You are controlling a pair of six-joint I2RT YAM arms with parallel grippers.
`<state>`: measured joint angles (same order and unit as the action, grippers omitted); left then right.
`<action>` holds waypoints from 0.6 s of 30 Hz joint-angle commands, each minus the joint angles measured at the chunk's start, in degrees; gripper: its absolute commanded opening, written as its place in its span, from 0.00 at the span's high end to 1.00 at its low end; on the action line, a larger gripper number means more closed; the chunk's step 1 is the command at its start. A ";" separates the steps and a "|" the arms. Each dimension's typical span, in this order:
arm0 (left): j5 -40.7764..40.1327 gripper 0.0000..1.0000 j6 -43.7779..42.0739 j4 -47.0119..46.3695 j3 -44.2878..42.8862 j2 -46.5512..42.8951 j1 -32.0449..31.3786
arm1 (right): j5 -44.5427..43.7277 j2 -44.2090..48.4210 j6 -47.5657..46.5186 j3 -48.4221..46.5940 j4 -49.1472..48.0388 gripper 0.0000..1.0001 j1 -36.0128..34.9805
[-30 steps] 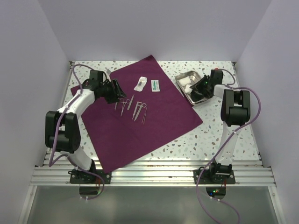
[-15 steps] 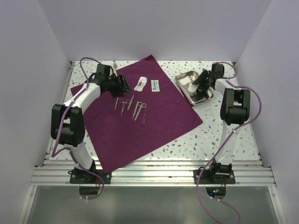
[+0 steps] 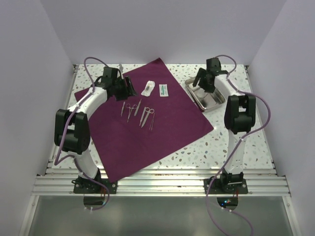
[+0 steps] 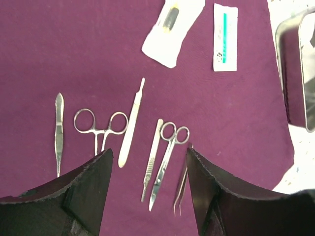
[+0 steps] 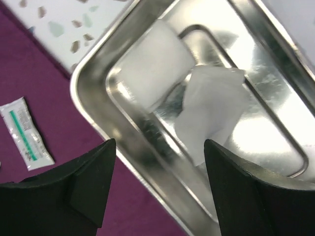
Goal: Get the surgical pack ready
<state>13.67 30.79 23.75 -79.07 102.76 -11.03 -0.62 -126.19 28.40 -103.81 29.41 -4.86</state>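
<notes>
When eyeing the surgical pack (image 3: 167, 137): spread flat and cornerwise on the speckled counter (image 3: 246, 142), left of middle. Carrying a row of steel instruments (image 4: 130, 128) and two white packets (image 4: 172, 22) toward the far corner. Left end effector (image 4: 150, 160) hovering over the instruments, jaws fairly wide, gripping nothing. Steel tray (image 5: 93, 113) right by the cloth's right edge, white gauze (image 5: 211, 110) inside. Right end effector (image 5: 160, 147) above that tray, gaping wide, also holding nothing lol.

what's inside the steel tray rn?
In the steel tray: a flat gauze square and a crumpled gauze beside it. The tray floor around them is bare.
</notes>
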 commanded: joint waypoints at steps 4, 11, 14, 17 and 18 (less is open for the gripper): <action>-3.56 0.35 -2.92 -6.60 -1.44 1.74 -0.22 | -4.22 4.56 -3.44 -5.08 0.40 0.29 -7.17; -7.51 0.36 -5.73 -7.40 -1.00 0.43 -0.92 | -8.34 -2.82 -6.86 -15.01 -0.85 0.26 -15.78; -9.27 0.35 -6.61 -6.87 1.10 -2.03 -1.01 | -8.52 -8.18 -7.83 -21.49 2.57 0.21 -17.37; -10.33 0.35 -6.70 -6.43 4.26 -4.93 -1.01 | -9.39 -12.14 -9.32 -26.43 4.95 0.08 -19.12; -10.24 0.35 -6.70 -6.61 5.06 -6.33 -1.01 | -9.83 -13.02 -9.85 -27.31 5.22 0.07 -19.57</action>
<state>5.89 26.04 18.92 -76.14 102.00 -11.79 -7.42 -136.64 21.37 -127.09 31.14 -23.86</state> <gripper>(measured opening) 0.649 0.917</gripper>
